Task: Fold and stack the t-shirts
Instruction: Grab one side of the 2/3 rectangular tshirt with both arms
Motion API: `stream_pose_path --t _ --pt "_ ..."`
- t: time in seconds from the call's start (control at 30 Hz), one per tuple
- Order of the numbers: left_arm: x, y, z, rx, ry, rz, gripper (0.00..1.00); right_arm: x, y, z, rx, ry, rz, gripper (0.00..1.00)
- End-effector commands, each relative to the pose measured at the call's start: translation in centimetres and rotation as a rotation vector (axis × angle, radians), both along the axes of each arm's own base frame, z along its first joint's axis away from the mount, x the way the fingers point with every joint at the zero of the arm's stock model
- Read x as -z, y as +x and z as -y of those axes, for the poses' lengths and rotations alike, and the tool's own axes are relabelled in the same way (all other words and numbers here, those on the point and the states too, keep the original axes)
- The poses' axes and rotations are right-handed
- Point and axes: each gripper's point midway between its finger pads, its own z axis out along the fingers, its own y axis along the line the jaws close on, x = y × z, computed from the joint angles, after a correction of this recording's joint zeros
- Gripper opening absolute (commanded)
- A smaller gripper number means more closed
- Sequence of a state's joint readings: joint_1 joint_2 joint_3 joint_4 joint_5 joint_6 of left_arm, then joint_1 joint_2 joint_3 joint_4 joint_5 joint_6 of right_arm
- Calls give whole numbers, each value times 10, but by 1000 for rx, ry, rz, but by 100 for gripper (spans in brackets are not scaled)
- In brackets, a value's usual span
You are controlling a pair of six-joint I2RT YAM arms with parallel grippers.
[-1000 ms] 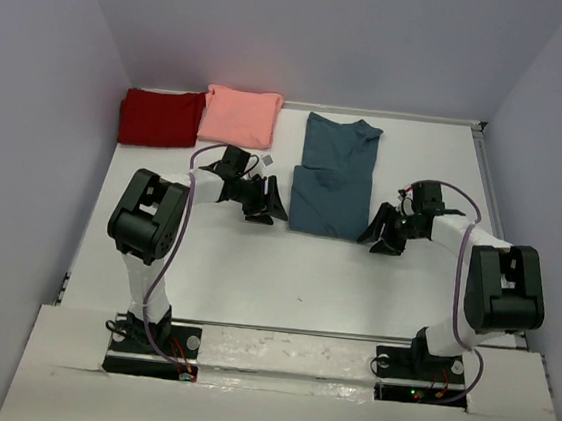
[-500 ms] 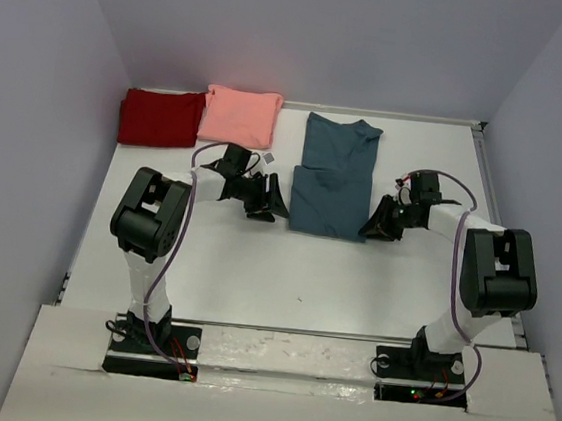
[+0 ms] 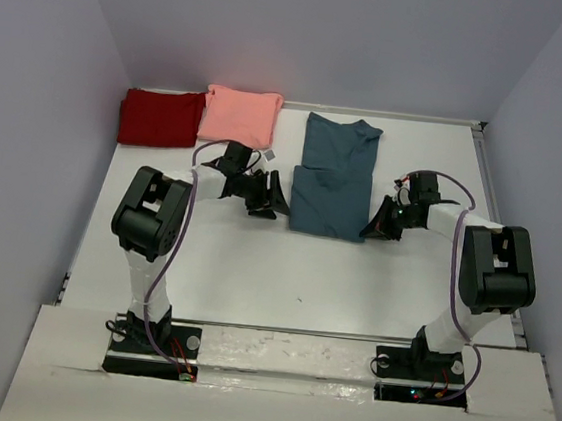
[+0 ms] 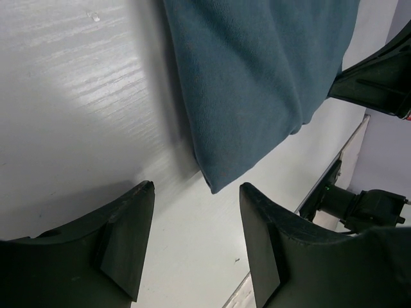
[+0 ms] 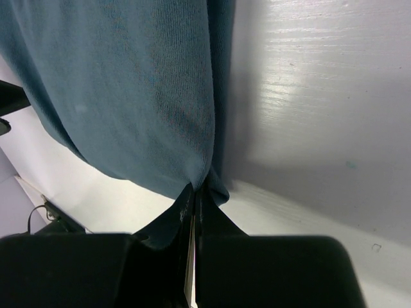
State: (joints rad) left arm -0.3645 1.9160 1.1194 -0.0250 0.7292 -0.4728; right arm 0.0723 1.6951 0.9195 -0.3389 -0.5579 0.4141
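Observation:
A dark teal-blue t-shirt [image 3: 335, 176] lies partly folded in the middle of the white table, its lower half doubled over. My right gripper [image 3: 372, 228] is shut on the shirt's near right corner; in the right wrist view the fingers [image 5: 194, 187] pinch the teal fabric [image 5: 128, 96] at its edge. My left gripper [image 3: 270, 201] stands open just left of the near left corner. In the left wrist view that gripper [image 4: 197, 187] is level with the corner tip of the cloth [image 4: 257, 83], gripping nothing.
A folded dark red t-shirt [image 3: 158, 117] and a folded salmon-pink t-shirt [image 3: 241, 114] lie at the back left against the wall. A raised rail [image 3: 485, 182] borders the table's right side. Grey walls enclose the back and sides.
My right gripper moved left to the teal shirt's near right corner and shut on it. The left gripper stayed open and shifted only slightly.

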Motion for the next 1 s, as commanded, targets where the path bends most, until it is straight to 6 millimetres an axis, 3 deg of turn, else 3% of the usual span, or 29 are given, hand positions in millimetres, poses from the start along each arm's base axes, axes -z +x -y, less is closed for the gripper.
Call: stream_pose_path --t 0.0,0.33,0.6,0.83,0.9,0.97 --pt "-14 11 10 20 -42 34 64 -9 11 0 -13 9 58 1" --pt "-11 -1 25 48 -56 -5 64 -9 14 0 -11 6 55 1" --pt "-13 -10 41 83 -70 3 55 -7 14 0 -15 3 52 1" --pt "-12 -16 40 82 -70 -5 48 -6 16 0 -13 2 48 1" --pt "-10 -18 40 85 -73 -8 42 -5 16 0 -13 3 47 1" --pt "-9 -21 41 91 -78 -17 24 -5 16 0 -11 3 45 1"
